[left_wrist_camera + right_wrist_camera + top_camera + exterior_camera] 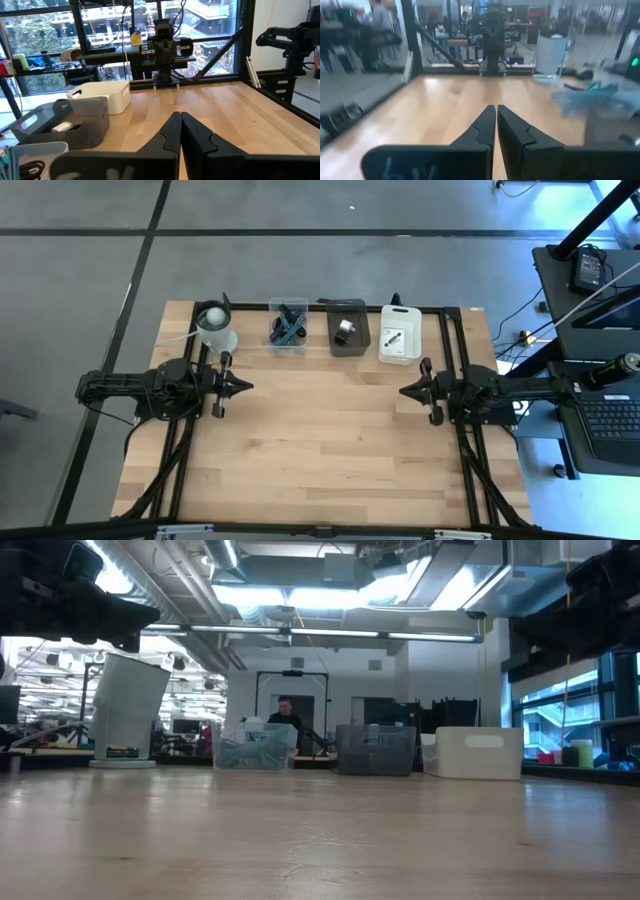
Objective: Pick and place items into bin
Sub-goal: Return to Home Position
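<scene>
Two dark arms face each other across a pale, plank-grained wooden table (320,440), seen from above. At 9 o'clock the left claw (243,387) has its fingers pressed together to a point, holding nothing. At 3 o'clock the right claw (403,391) is likewise pressed together and empty.

Along the 12 o'clock edge three bins stand in a row. The clear bin (270,325) holds the items (289,330): thin, floppy teal and purple straps tangled with a black coiled cable. The dark bin (331,330) is smoky plastic and the white bin (412,352) is matte; each has a small pale object inside. A smooth white tapered tub (215,328) sits at 11 o'clock, close beside the left arm.

Homing looks nearly complete. To finish it well, keep both claws closed and level, and draw each arm straight back, the left one minding the tub.
</scene>
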`<act>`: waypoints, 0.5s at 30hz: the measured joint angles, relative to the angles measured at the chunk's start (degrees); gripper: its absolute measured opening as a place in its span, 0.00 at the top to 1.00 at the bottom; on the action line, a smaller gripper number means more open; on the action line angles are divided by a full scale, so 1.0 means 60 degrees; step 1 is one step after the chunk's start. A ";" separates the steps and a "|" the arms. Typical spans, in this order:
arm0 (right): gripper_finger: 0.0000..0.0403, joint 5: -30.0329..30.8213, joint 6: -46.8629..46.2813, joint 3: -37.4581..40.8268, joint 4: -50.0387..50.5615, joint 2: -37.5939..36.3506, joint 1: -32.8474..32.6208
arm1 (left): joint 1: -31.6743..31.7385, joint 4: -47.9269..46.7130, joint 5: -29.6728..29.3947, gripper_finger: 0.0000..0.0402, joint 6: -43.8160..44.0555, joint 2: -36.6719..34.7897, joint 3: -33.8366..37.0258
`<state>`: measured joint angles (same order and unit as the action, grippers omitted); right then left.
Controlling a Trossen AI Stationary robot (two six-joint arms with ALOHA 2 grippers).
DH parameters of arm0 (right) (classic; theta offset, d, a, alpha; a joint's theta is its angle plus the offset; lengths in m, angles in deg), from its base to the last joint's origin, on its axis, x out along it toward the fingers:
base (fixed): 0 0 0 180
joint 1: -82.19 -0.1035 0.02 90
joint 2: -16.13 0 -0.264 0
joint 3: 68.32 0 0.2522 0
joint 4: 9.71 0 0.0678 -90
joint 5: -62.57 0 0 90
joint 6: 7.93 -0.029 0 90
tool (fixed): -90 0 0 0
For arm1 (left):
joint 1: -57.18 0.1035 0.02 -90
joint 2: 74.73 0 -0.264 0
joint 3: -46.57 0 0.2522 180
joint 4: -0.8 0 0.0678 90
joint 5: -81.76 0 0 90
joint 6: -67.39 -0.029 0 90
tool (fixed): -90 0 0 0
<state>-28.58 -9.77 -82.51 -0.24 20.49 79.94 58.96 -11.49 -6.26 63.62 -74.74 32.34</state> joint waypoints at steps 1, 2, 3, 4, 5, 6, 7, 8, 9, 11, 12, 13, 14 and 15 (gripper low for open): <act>0.94 0.0000 0.0384 0.0000 0.0029 0.0000 -0.0002 | 0.0000 0.0000 0.0000 1.00 0.0000 0.0000 0.0000; 0.94 0.0002 0.0673 0.0000 0.0059 0.0000 0.0002 | 0.0000 0.0000 0.0000 1.00 0.0000 0.0000 0.0000; 0.94 0.0000 0.0904 0.0000 0.0104 -0.0002 -0.0001 | 0.0000 0.0000 0.0000 1.00 0.0000 0.0000 0.0000; 0.94 0.0002 0.1055 0.0000 0.0162 -0.0002 -0.0001 | 0.0000 0.0000 0.0000 1.00 0.0000 0.0000 0.0000; 0.94 0.0001 0.1098 0.0000 0.0276 -0.0004 -0.0002 | 0.0000 0.0000 0.0000 1.00 0.0000 0.0000 0.0000; 0.94 0.0000 0.1105 0.0000 0.0444 -0.0003 -0.0002 | 0.0000 0.0000 0.0000 1.00 0.0000 0.0000 0.0000; 0.94 0.0022 0.1111 0.0000 0.0520 0.0005 0.0002 | 0.0000 0.0000 0.0000 1.00 0.0000 0.0000 0.0000; 0.94 0.0008 0.1163 -0.0003 0.0525 0.0029 -0.0002 | 0.0000 0.0000 0.0000 1.00 0.0000 0.0000 0.0000; 0.94 0.0015 0.1310 -0.0004 0.0510 0.0033 0.0001 | 0.0000 0.0000 -0.0005 1.00 0.0000 0.0000 0.0000; 0.94 -0.0018 0.1669 -0.0004 0.0503 0.0006 -0.0002 | 0.0000 0.0004 -0.0004 1.00 0.0000 0.0000 0.0000; 0.94 -0.0069 0.1914 -0.0004 0.0495 0.0000 -0.0002 | 0.0000 0.0000 -0.0004 1.00 0.0000 0.0000 0.0000; 0.94 -0.0077 0.2095 -0.0004 0.0490 0.0000 -0.0002 | 0.0000 0.0000 -0.0004 1.00 0.0000 0.0000 0.0000; 0.94 -0.0067 0.2134 -0.0004 0.0498 0.0000 -0.0002 | 0.0000 0.0000 -0.0004 1.00 0.0000 0.0000 0.0000; 0.94 -0.0072 0.2129 -0.0004 0.0497 0.0000 -0.0002 | 0.0000 0.0000 -0.0004 0.99 0.0000 0.0000 0.0000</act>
<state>-29.01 3.01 -82.53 2.74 20.49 79.93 58.96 -11.49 -6.28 63.62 -74.74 32.34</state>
